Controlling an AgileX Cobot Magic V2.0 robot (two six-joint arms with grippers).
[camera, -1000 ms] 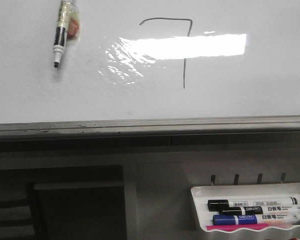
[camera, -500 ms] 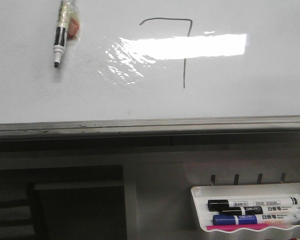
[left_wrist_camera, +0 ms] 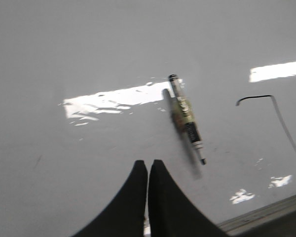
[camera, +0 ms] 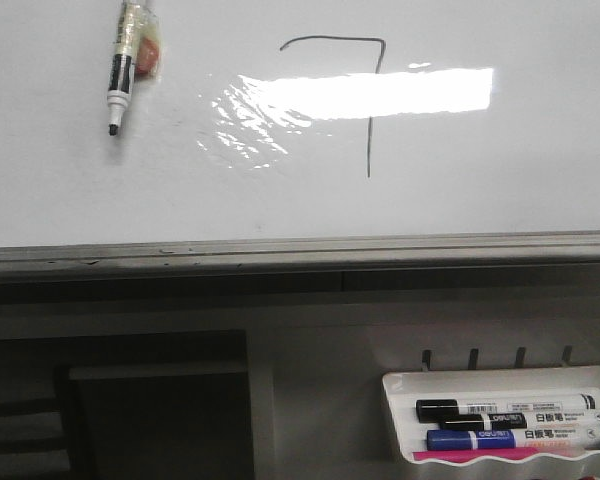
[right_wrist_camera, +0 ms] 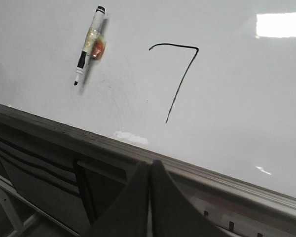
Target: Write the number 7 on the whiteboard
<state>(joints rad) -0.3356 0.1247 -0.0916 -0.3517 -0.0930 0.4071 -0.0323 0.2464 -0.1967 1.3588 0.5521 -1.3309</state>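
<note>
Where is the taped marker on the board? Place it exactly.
In the front view the marker lies on the whiteboard at upper left, tip down, left of the number 7.

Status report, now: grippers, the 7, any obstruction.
Left gripper shut, empty. Right gripper shut, empty. Number 7 drawn on whiteboard. Marker stuck to board, clear of it.
</note>
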